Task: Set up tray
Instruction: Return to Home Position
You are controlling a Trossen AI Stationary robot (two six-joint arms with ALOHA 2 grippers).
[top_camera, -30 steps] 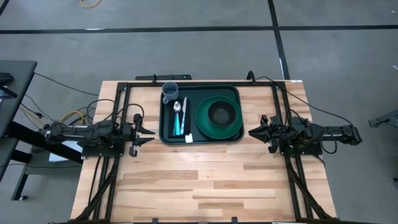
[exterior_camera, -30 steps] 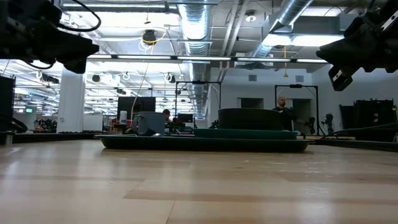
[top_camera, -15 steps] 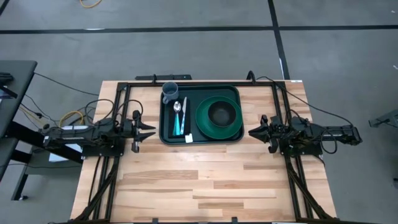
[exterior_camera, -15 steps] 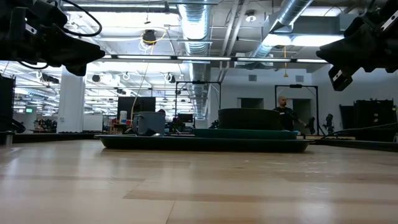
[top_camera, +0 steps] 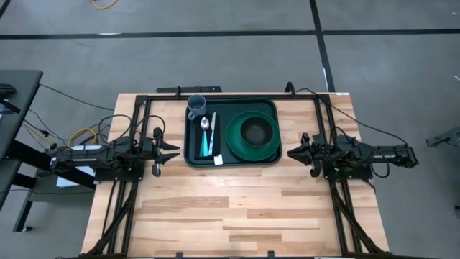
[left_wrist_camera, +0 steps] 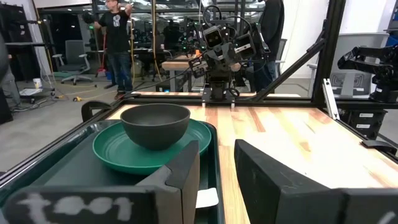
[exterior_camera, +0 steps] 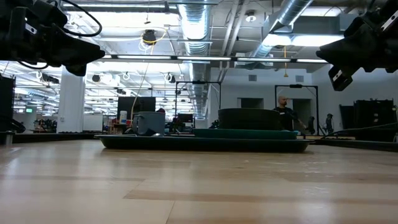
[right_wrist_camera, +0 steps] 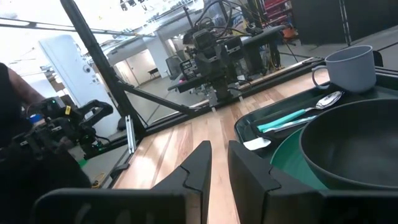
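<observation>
The dark green tray (top_camera: 190,147) lies flat on the far middle of the table, also seen in the low view (exterior_camera: 205,144). On it stand a grey cup (top_camera: 196,106), a spoon (top_camera: 205,124), teal-handled cutlery (top_camera: 209,146) and a round green plate (top_camera: 233,142) with a dark bowl (top_camera: 255,130) on it. My left gripper (top_camera: 175,152) (left_wrist_camera: 216,155) hovers just left of the tray, slightly open. My right gripper (top_camera: 290,152) (right_wrist_camera: 219,149) hovers just right of the tray, shut. Both point at the tray and touch nothing.
A black frame (top_camera: 215,96) runs along the far edge and down both sides under the arms. A small white tag (top_camera: 218,160) lies at the tray's near rim. Bare wood (top_camera: 230,208) fills the near half of the table. People stand in the room beyond (exterior_camera: 283,106).
My left gripper has moved a little toward the table's far edge and then held still. The tray and everything on it have stayed in place.
</observation>
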